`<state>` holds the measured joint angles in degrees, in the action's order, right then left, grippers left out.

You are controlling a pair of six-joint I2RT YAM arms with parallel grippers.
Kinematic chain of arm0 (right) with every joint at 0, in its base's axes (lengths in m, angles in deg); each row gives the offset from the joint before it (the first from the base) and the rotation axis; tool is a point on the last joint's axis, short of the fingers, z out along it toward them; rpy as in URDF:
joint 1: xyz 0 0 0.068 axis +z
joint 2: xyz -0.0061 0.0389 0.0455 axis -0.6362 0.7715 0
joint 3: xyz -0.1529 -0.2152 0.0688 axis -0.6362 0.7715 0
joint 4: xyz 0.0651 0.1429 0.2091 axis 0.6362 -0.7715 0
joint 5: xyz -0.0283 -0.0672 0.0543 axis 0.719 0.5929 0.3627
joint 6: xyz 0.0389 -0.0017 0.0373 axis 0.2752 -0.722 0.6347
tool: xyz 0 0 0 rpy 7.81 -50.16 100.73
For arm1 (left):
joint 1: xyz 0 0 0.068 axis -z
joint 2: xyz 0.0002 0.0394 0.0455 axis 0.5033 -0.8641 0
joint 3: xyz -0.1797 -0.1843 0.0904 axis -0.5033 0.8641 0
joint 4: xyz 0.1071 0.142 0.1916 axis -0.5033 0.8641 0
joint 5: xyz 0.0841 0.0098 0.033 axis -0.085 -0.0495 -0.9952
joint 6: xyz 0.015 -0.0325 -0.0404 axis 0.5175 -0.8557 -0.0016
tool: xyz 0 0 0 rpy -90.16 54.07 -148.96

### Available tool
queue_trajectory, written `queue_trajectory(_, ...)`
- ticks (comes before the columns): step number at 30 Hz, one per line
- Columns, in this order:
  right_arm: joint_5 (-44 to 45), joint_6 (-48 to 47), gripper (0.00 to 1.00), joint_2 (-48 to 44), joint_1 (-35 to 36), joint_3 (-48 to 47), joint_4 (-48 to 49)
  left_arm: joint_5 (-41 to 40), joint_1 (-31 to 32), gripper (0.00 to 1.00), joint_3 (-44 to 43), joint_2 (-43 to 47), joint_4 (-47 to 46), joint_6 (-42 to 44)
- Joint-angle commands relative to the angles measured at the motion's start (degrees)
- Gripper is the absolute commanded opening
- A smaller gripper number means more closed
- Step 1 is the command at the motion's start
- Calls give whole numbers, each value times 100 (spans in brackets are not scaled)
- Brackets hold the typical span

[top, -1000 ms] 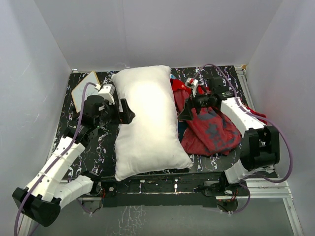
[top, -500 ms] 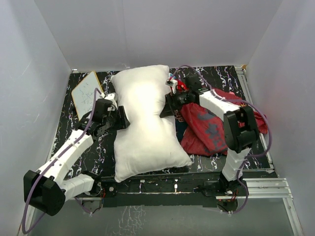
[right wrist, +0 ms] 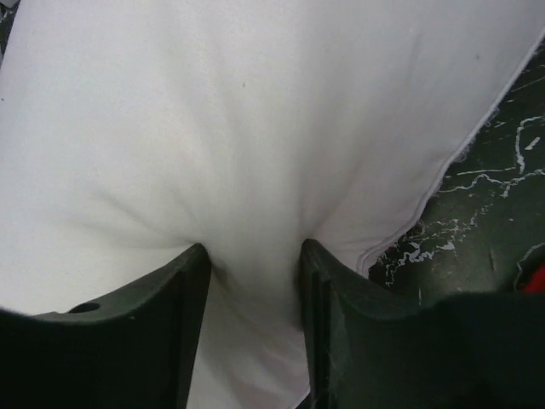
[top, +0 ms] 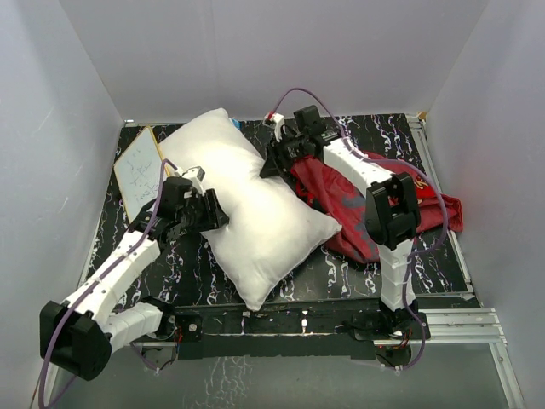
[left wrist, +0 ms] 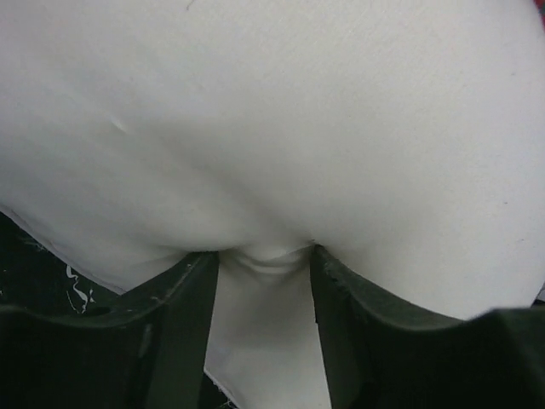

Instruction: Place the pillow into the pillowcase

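Along the left edge of the black marbled worktop [top: 332, 277], a small white board [top: 139, 169] is lying just beside the far corner of the pillow [top: 255, 213]. Next to it, the left arm [top: 128, 256] is stretching from the near edge toward the pillow's left side. Its jaws are pinching a fold of the white fabric, which is bunching up between them in the left wrist view.

The pillow itself is resting on the worktop at a slant. One corner is pointing toward the back wall at the left and the opposite corner toward the near edge.

On the pillow's far right side, the right arm [top: 358, 170] is reaching over the red cloth. Its jaws are gripping the pillow's edge, with creases fanning out from the pinch in the right wrist view.

Farther right, the pillowcase [top: 341, 200] is lying crumpled on the worktop. It is passing under the right arm, and the pillow's right corner is touching its near left part. The pillow is sitting wholly outside the pillowcase.
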<state>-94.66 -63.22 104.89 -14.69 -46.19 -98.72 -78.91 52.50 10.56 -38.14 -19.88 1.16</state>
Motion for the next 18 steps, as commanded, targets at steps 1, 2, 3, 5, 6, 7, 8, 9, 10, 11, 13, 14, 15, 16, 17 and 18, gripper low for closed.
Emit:
queue_trajectory(1, 353, -679, 57, -630, -350, -99, 172, 443, 35, 52, -381, -400, -49, 257)
queue_trajectory(2, 269, -802, 64, -918, -517, 186, 195, 484, 31, 55, -465, -412, -82, 292)
queue_trajectory(3, 163, -880, 72, -1250, -736, 426, 254, 555, 26, 59, -530, -371, -120, 327)
queue_trajectory(5, -23, -953, 84, -2016, -1246, 1035, 425, 629, 30, 66, -639, -205, -159, 346)
queue_trajectory(6, -132, -1037, 89, -2367, -1537, 1319, 451, 674, 30, 69, -702, -94, -148, 357)
queue_trajectory(7, -184, -1182, 94, -2639, -1777, 1629, 422, 736, 30, 73, -753, 45, -136, 380)
queue_trajectory(8, -153, -1463, 99, -2877, -2058, 1899, 305, 793, 33, 76, -801, 192, -106, 395)
queue_trajectory(9, -45, -1655, 99, -3086, -2174, 2180, 114, 873, 31, 79, -850, 331, -73, 405)
queue_trajectory(10, 110, -1945, 99, -3269, -2338, 2476, -39, 1024, 37, 82, -889, 477, -61, 395)
queue_trajectory(11, 270, -2113, 99, -3455, -2431, 2772, -169, 1191, 39, 83, -919, 605, -67, 366)
queue_trajectory(13, 639, -2392, 99, -3799, -2456, 3449, -265, 1711, 46, 83, -956, 788, -142, 246)
queue_trajectory(14, 835, -2471, 99, -3956, -2456, 3754, -255, 1906, 63, 83, -961, 835, -189, 154)
queue_trajectory(15, 935, -2508, 99, -4087, -2579, 4035, -216, 2050, 119, 83, -964, 853, -244, 97)
queue_trajectory(16, 1095, -2523, 100, -4204, -2643, 4238, -207, 2059, 311, 83, -979, 850, -281, 76)
queue_trajectory(17, 1195, -2513, 98, -4291, -2667, 4428, -214, 1907, 561, 83, -1036, 814, -269, 111)
queue_trajectory(18, 1260, -2510, 97, -4375, -2686, 4568, -233, 1579, 950, 83, -1113, 743, -219, 208)
